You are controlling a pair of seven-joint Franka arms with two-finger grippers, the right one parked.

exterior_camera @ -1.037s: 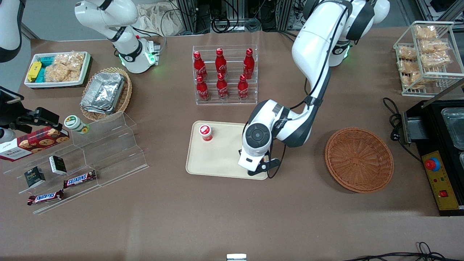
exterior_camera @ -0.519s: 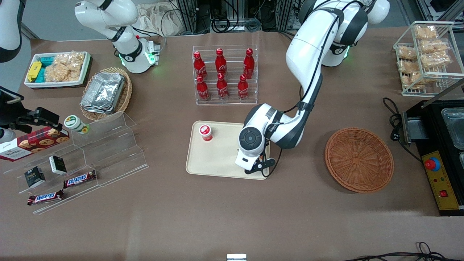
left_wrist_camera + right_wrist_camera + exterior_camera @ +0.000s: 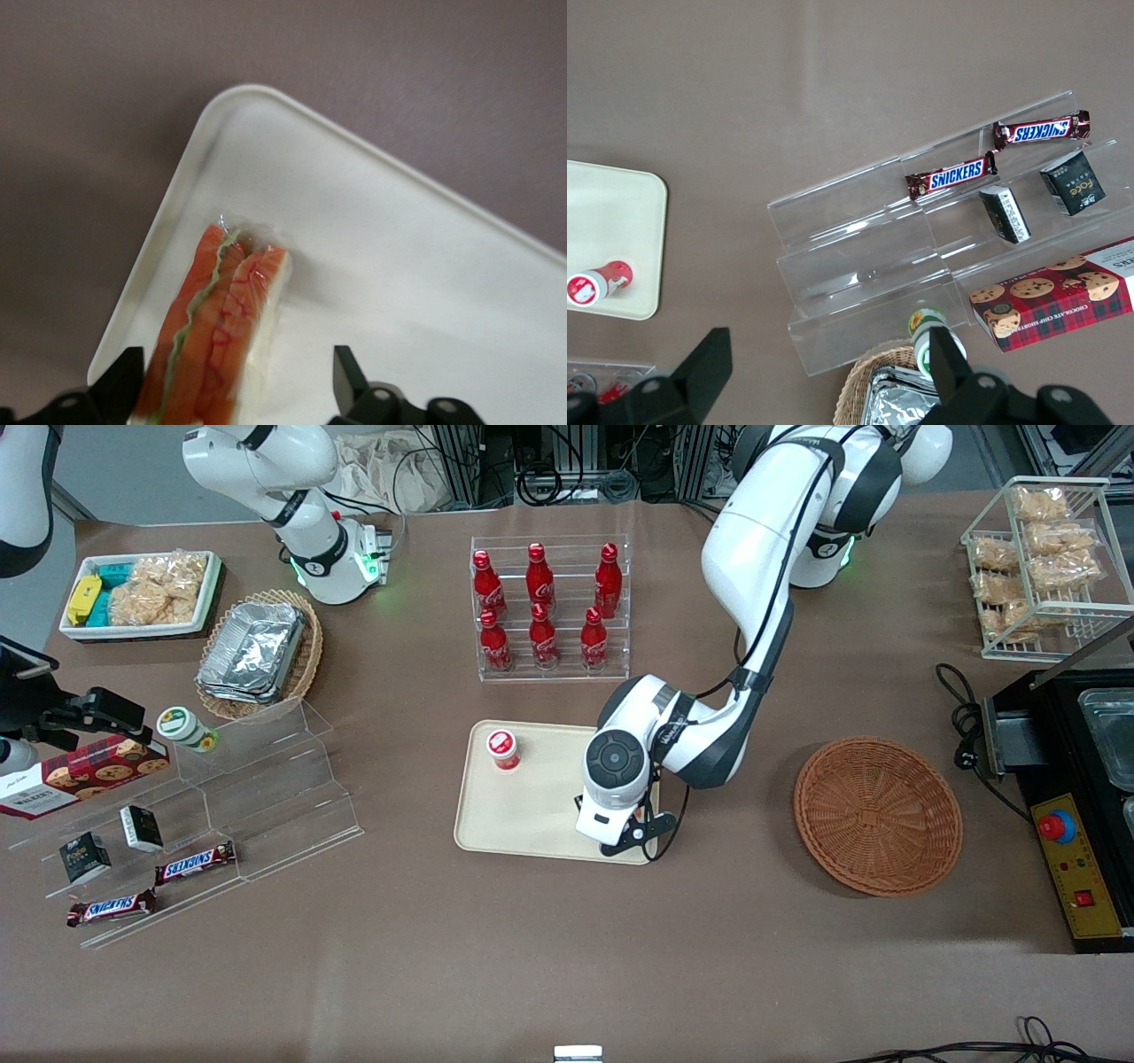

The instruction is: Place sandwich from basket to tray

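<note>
The sandwich (image 3: 217,328) lies on the cream tray (image 3: 399,266) near one rounded corner, orange-red filling edge up, in clear wrap. My left gripper (image 3: 237,390) is open, with one finger on each side of the sandwich; the sandwich lies close to one finger (image 3: 122,382) and apart from the other finger (image 3: 350,381). In the front view the gripper (image 3: 611,828) hangs over the tray's (image 3: 532,815) corner nearest the round reddish-brown basket (image 3: 877,815), and the arm hides the sandwich. The basket is empty.
A small red-capped bottle (image 3: 503,748) lies on the tray. A rack of red bottles (image 3: 545,607) stands farther from the camera. Clear acrylic steps (image 3: 221,797) with snack bars and a foil-container basket (image 3: 257,651) lie toward the parked arm's end.
The left arm's wrist shifted slightly over the tray's corner, first toward the tray's middle, then a little back. Nothing else has moved.
</note>
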